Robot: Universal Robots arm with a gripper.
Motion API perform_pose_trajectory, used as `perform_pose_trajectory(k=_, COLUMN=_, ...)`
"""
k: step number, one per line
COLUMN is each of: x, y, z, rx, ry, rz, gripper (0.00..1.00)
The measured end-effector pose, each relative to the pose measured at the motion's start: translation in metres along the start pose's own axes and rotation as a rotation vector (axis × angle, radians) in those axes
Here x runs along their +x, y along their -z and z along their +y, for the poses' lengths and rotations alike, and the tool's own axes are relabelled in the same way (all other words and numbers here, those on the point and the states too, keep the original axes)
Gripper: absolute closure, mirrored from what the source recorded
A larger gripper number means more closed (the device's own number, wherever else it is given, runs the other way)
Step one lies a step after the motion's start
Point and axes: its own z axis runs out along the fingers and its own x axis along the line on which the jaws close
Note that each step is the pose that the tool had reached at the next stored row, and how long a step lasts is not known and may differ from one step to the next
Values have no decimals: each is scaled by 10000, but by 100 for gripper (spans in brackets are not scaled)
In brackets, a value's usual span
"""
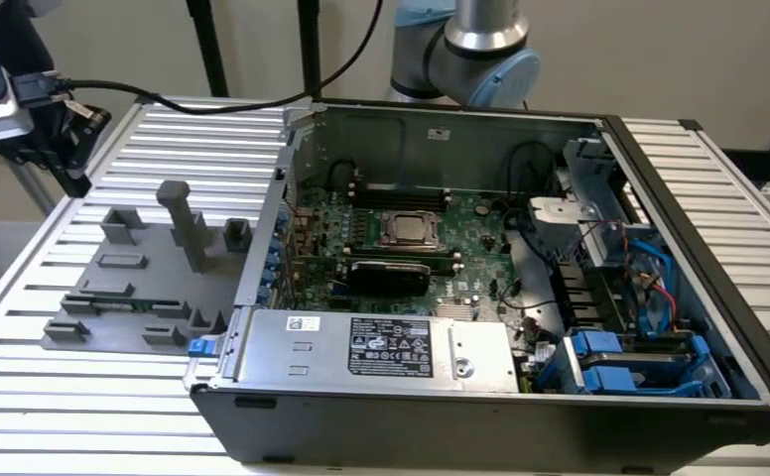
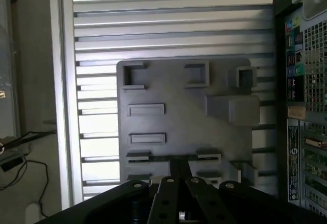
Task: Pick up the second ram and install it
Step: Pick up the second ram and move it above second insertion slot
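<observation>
- 1 end effector [image 2: 180, 161] closest to the wrist camera: black linkage with 4 pivot screws, tips pressed together, nothing pinched between them.
- It hangs well above 1 gray fixture tray [image 2: 179, 96], not touching it.
- second ram [image 2: 159, 158]: a thin dark strip seen edge-on, seated in the tray between 2 end brackets, right under the end effector's tips in the wrist view. Not picked up, not in the computer.
- Also on the tray: 3 square pockets in a row, 2 flat rectangular blocks, 1 bigger block; the exterior view shows it as a tall post [image 1: 180, 223].
- The tray lies on a slatted metal tabletop [image 1: 80, 387], just beside 1 open computer case [image 1: 491, 426], on the exterior view's left of it.
- Inside the case, near edge: 1 silver power supply [image 1: 372, 347] with 1 black label; 2 blue drive caddies [image 1: 617, 372] at the exterior view's right.
- Mid-case: 1 green motherboard [image 1: 471, 258], 1 silver CPU socket [image 1: 412, 230], 1 black-topped card [image 1: 385, 276] just in front of the socket.
- Memory slots sit on both sides of the socket; whether any is filled cannot be told.
- Farthest: 1 robot arm [image 1: 471, 55] behind the case, 1 black cable [image 1: 226, 104] running off to the exterior view's left.
</observation>
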Motion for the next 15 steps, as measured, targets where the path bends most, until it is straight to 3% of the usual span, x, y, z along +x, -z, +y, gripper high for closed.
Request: perform_pose_trajectory(k=15, x=2, y=-99, z=-5, rx=-67, ry=2716, rz=128, gripper=89)
